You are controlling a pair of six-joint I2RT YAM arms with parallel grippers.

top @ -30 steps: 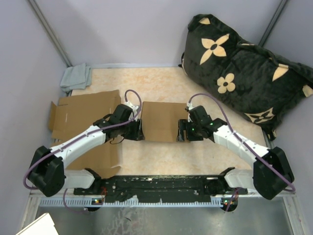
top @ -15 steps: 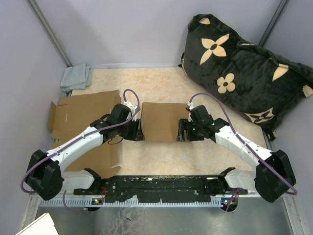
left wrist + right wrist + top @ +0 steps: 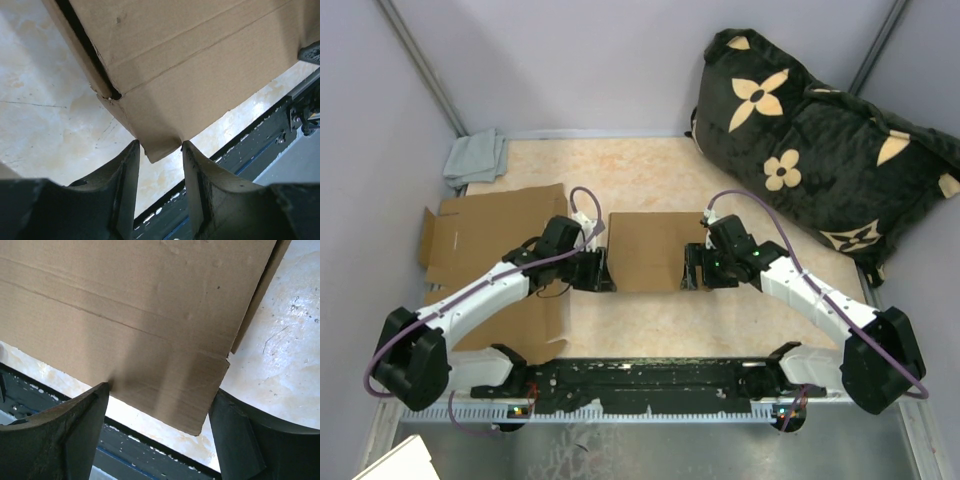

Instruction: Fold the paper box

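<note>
Folded-up brown cardboard box (image 3: 645, 250); left gripper (image 3: 160, 144) straddles its corner flap, clamped or not cannot tell; right gripper (image 3: 160, 389) jaws wide apart around box edge

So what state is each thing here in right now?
paper box: folded up, its lid flap between both hands.
left hand: half closed around a box corner; grip unclear.
right hand: open wide around the box edge.
cardboard sheets: flat, unfolded.
grey cloth: folded.
black pillow: slumped in corner.

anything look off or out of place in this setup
A big black flowered cushion fills the far right corner and a folded grey cloth sits far left; neither seems part of the folding job.
</note>
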